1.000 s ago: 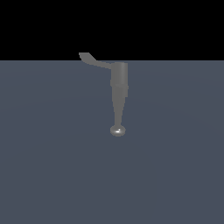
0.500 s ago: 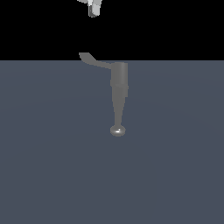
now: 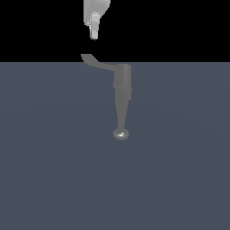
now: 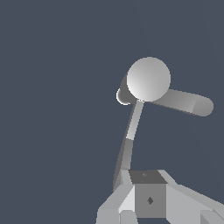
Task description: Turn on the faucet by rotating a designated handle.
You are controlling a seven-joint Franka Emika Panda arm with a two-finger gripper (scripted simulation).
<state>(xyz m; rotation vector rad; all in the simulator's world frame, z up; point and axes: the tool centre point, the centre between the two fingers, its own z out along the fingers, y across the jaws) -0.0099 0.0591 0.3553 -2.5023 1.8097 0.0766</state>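
Observation:
The dull grey faucet (image 3: 122,83) stands on the flat grey surface, and its body tapers to a spout with a shiny rounded tip (image 3: 120,134). Its thin curved handle (image 3: 92,60) juts toward the exterior view's left, ending in a flat paddle. My white gripper (image 3: 94,32) hangs just above that paddle end with a small gap. Its fingers are pressed together and hold nothing. In the wrist view the faucet (image 4: 148,79) lies ahead, and the handle (image 4: 131,129) runs from it to just in front of my gripper (image 4: 141,194).
A plain grey floor (image 3: 54,157) surrounds the faucet. A black background fills the top of the exterior view.
My gripper has come down into view from the top of the exterior view and now hangs close over the handle's paddle end. The faucet and handle have not moved.

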